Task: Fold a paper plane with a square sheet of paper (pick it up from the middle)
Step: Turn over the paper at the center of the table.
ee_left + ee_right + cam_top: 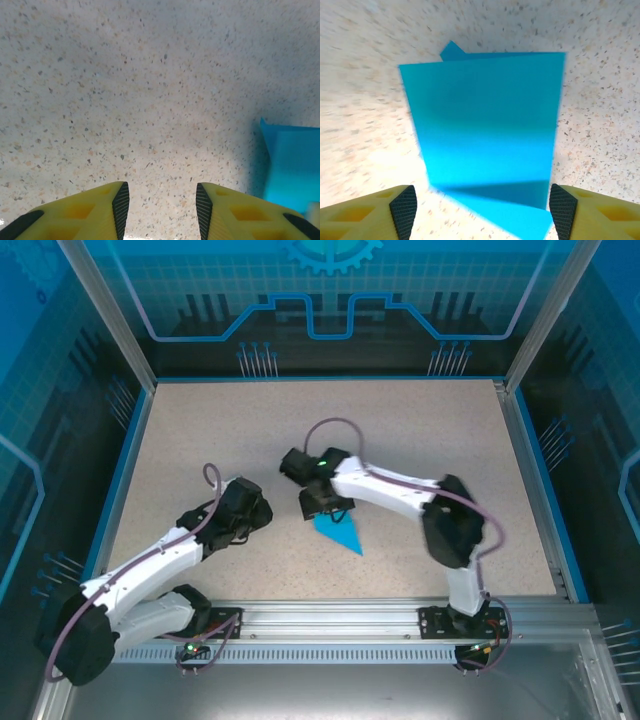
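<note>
The square sheet of paper (pixel 340 534) lies on the table as a folded teal shape that narrows to a point toward the near right. In the right wrist view the paper (pixel 485 125) is a creased rectangle, its top layer casting a shadow on a flap below. My right gripper (pixel 482 207) hovers over it, open, one pad on each side of its near edge. My right gripper (pixel 322 504) covers the paper's far end in the top view. My left gripper (pixel 257 510) is open over bare table to the left, with nothing between its fingers (pixel 162 205). The paper's edge (pixel 292 167) lies to its right.
The speckled tabletop (pixel 250 430) is bordered by blue walls and metal posts. An aluminium rail (pixel 330 618) carrying both arm bases runs along the near edge. Bare table stretches behind and to both sides of the grippers.
</note>
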